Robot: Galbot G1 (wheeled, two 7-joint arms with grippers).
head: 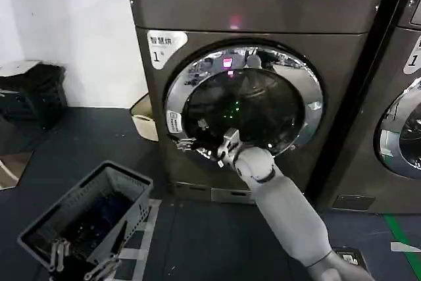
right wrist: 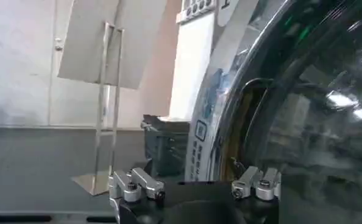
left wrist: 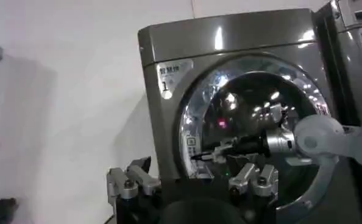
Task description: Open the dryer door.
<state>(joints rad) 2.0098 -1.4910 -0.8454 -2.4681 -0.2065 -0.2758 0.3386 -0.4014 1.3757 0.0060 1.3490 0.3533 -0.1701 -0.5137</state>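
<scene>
Head view: the dryer [head: 256, 4] stands square ahead, dark metallic box, white "1" sticker [head: 164, 47] at its upper corner, a pink light [head: 234, 23] glowing above the porthole. The dryer door [head: 306, 90], chrome ring round dark glass, looks seated in its frame. The right gripper [head: 207, 149] is reached in at the lower left rim of the ring, touching or nearly touching it; whether its fingers are apart or closed I cannot tell from here. A grey basket [head: 99, 195] sits on the dark floor to the left, with the left gripper [head: 82, 264] low beside it, well clear of the machine, fingers apart and holding nothing. A second, similar machine [head: 395, 97] stands at the right. Left wrist view: the right gripper [left wrist: 208, 155] points at the inner edge of the chrome ring by a small label; the door still looks flush, no gap evident. Right wrist view: close on the ring's edge [right wrist: 220, 122], a dark seam beside the glass; the finger tips lie past the frame's edge. Judgement: the reach to the door edge is made, but the pull remains, so the door is not yet open.
</scene>
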